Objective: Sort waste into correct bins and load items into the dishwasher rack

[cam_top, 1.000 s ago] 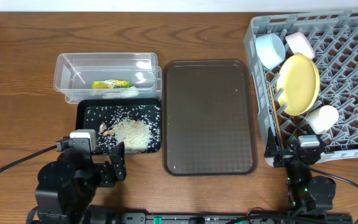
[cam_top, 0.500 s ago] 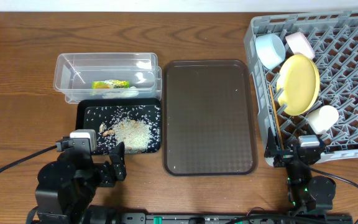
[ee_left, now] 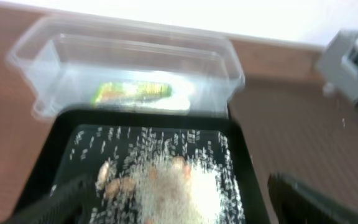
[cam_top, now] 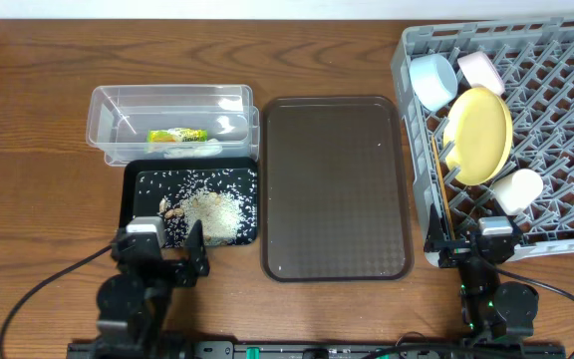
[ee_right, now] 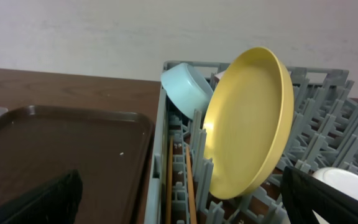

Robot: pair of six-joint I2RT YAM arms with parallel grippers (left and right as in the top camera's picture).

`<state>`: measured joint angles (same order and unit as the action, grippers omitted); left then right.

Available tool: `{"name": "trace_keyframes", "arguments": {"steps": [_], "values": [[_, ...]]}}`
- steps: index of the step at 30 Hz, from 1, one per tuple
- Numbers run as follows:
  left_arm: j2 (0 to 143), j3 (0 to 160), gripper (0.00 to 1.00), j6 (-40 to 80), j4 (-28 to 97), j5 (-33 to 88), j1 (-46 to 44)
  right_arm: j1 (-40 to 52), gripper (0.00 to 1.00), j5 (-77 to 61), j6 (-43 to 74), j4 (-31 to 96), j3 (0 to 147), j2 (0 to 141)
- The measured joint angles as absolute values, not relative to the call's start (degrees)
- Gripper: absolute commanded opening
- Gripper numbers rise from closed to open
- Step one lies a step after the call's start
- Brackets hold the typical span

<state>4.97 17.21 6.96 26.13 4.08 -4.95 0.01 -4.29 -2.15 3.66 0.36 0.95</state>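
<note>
The green-yellow wrapper [cam_top: 178,136] lies in the clear tub [cam_top: 108,108]; it also shows in the left wrist view [ee_left: 138,93]. White rice scraps [cam_top: 207,209] lie in the black tray-bin [cam_top: 131,189]. The grey rack [cam_top: 566,60] holds the yellow plate [cam_top: 479,135], light blue bowl [cam_top: 432,80], pale cup [cam_top: 481,70], white bowl [cam_top: 518,189] and chopsticks [cam_top: 439,194]. My left gripper [cam_top: 162,249] is open and empty at the black tray-bin's front edge. My right gripper [cam_top: 478,249] is open and empty at the rack's front left corner.
A large brown serving tray [cam_top: 335,184] lies between the bins and the rack. In the right wrist view the plate [ee_right: 247,124] stands on edge next to the chopsticks [ee_right: 188,180]. The table's front edge is just behind both arms.
My left arm has changed pose: its body looks smaller and sits a little further right, with the gripper still at the black tray-bin's front edge. The right arm has not moved.
</note>
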Motion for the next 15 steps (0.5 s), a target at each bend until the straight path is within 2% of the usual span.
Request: {"name": "trace_keyframes", "arguments": {"steps": [7,15], "values": [[0.8,1.5,0.90,6.7,-0.4,2.8,-5.0,0.0,0.99,-4.3,-2.2,3.7,0.4,1.0],[0.6,0.7,0.90,6.2,1.2,2.2,-5.0,0.0,0.99,-4.3,-2.2,3.7,0.4,1.0]]}}
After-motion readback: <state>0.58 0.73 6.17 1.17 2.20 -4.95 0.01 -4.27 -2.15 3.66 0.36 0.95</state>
